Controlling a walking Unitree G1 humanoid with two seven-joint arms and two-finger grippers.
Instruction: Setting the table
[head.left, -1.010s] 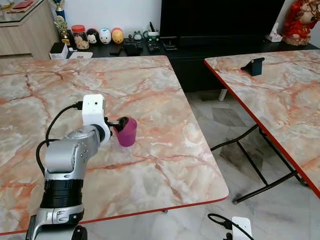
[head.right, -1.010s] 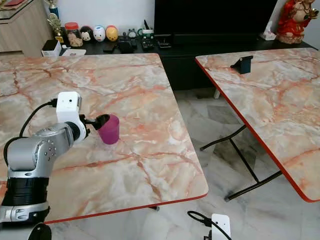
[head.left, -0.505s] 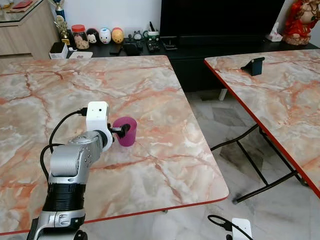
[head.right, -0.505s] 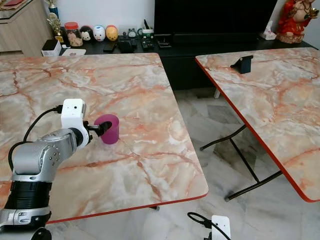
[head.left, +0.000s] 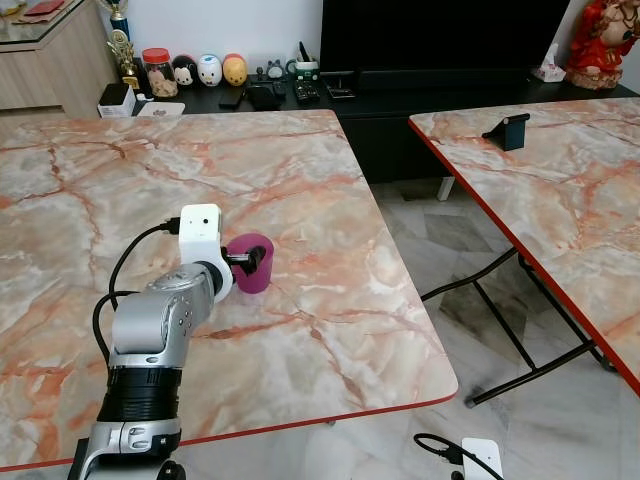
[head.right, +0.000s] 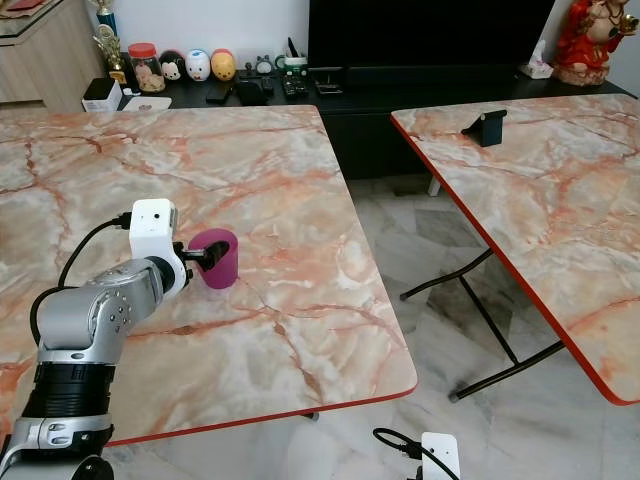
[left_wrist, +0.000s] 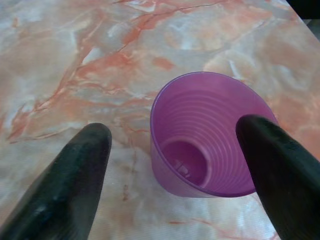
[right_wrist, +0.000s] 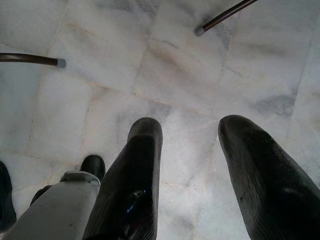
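Note:
A purple plastic cup (head.left: 250, 268) stands upright on the marble table (head.left: 130, 170), near its right half. My left gripper (head.left: 249, 259) reaches it from the left and is open. In the left wrist view the cup (left_wrist: 207, 135) sits between the spread fingers (left_wrist: 75, 170); one finger is clear of it on the table side and the other overlaps its rim. The cup is empty inside. My right gripper (right_wrist: 190, 125) hangs open over the floor tiles.
A second marble table (head.left: 560, 190) stands to the right across a gap of tiled floor, with a dark phone stand (head.left: 510, 131) on it. Behind is a black TV console (head.left: 330, 95) with a jar and figurines (head.left: 208, 71). Table legs (right_wrist: 222, 15) cross the floor.
The cup still stands upright on the table. The left gripper has moved slightly right and opened.

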